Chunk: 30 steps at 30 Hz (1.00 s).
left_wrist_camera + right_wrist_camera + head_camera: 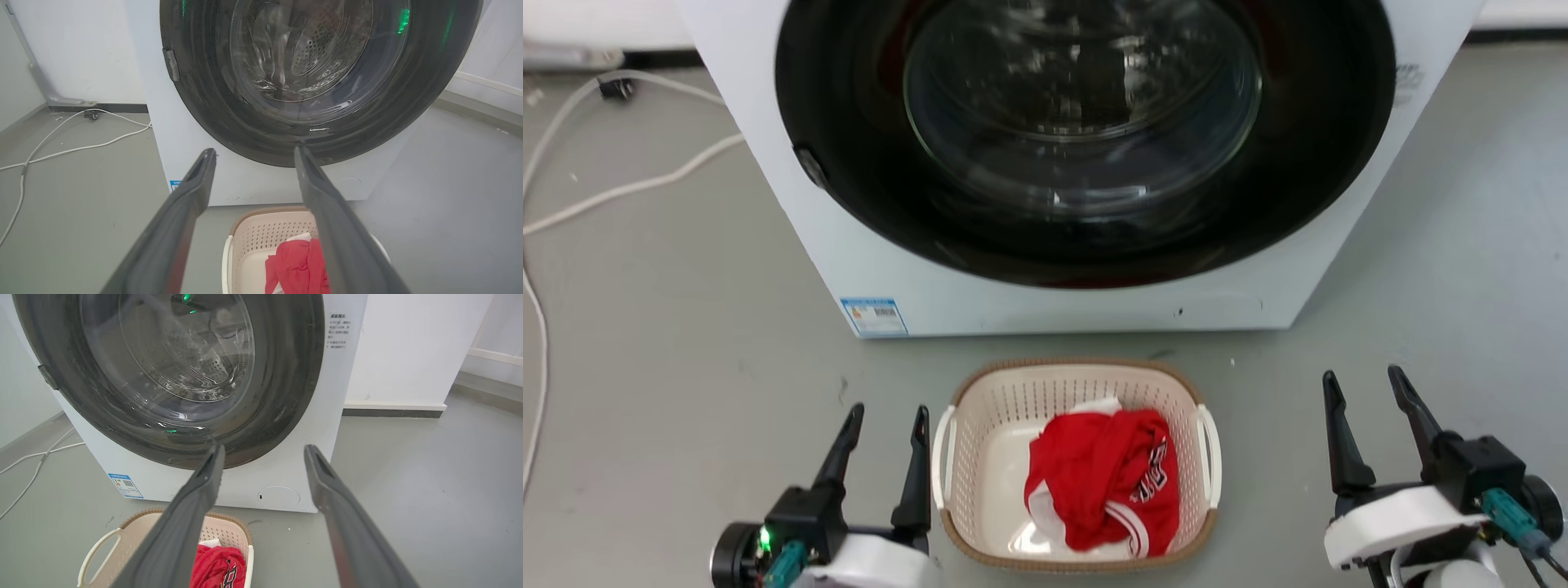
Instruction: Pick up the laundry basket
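The laundry basket (1005, 408), cream with perforated walls, a brown rim and white side handles, sits on the grey floor in front of the washer, holding a red and white garment (1107, 478). My left gripper (889, 416) stands open just left of the basket's left handle, nothing between its fingers. My right gripper (1364, 384) is open too, well off to the right of the basket. In the left wrist view the basket (261, 239) lies low between and behind the fingers; in the right wrist view the basket (130, 535) sits at the lower left.
A white front-loading washer (931, 278) with a dark round door stands directly behind the basket. White cables (629, 188) trail across the floor at the left. Grey floor stretches on both sides, and a white wall (408, 355) rises at the right.
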### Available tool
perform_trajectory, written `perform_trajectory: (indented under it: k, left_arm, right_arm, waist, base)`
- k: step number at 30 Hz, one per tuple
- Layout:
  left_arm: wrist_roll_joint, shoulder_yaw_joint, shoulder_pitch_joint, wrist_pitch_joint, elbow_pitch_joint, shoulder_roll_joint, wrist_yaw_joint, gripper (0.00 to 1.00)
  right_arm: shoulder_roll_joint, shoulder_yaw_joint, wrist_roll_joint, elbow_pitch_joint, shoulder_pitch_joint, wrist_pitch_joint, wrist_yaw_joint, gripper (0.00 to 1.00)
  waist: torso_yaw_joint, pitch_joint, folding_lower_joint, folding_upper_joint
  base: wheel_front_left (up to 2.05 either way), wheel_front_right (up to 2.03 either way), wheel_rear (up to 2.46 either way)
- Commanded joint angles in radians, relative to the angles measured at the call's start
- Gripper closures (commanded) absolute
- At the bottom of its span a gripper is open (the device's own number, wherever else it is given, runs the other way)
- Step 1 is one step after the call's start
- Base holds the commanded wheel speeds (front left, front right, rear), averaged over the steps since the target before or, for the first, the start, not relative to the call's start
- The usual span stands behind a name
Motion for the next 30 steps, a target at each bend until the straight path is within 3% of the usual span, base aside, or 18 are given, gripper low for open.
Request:
perform_trajectory:
  k: [1,7,18,30]
  left_arm:
    - [0.021,0.013,-0.045,-0.003,0.015,0.000,-0.007,0.00]
    - [0.072,0.050,-0.168,-0.003,0.089,0.006,-0.029,0.00]
    - [0.095,0.064,-0.385,-0.003,0.251,0.071,-0.072,0.00]
    - [0.022,-0.039,-0.642,0.029,0.695,0.129,-0.088,0.00]
  right_arm:
    - [-0.001,0.002,0.007,0.024,-0.046,-0.002,0.000,0.00]
    - [0.000,0.003,-0.017,0.105,-0.176,0.002,0.000,0.00]
    - [-0.001,0.062,-0.038,0.241,-0.396,0.002,0.000,0.00]
    - [-0.001,0.103,0.009,0.568,-0.593,0.145,0.000,0.00]
  waist:
    - [-0.015,0.104,0.0000,0.0000]
    - [-0.022,0.247,0.0000,0.0000]
    - [-0.038,0.464,0.0000,0.0000]
    - [-0.047,0.580,0.0000,0.0000]
  base:
    - [0.00,0.00,0.00]
    - [0.00,0.00,0.00]
    - [0.00,0.00,0.00]
    - [0.00,0.00,0.00]
